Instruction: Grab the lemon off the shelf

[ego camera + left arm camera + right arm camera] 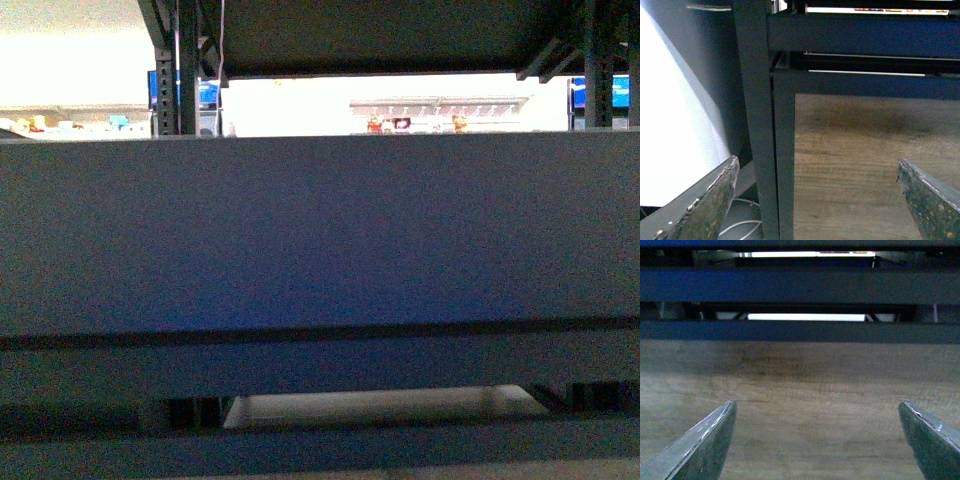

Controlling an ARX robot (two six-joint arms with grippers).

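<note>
Dark shelf (320,235) tier across the foreground

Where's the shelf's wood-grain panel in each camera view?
Front view: not in it; the dark tray rim fills the frame.
Left wrist view: wood-grain panel beside a dark upright post, beyond the fingertips.
Right wrist view: spans the frame beyond the fingertips.
Shared landmark (wrist views): the dark rail bordering the panel.

The shelf (320,230) is a black metal rack. The dark raised rim of one tray tier spans the front view, with another tier (380,35) above. A perforated post (165,100) rises at its left edge. Its lower panel (800,405) is wood-grain, framed by dark rails.
</note>
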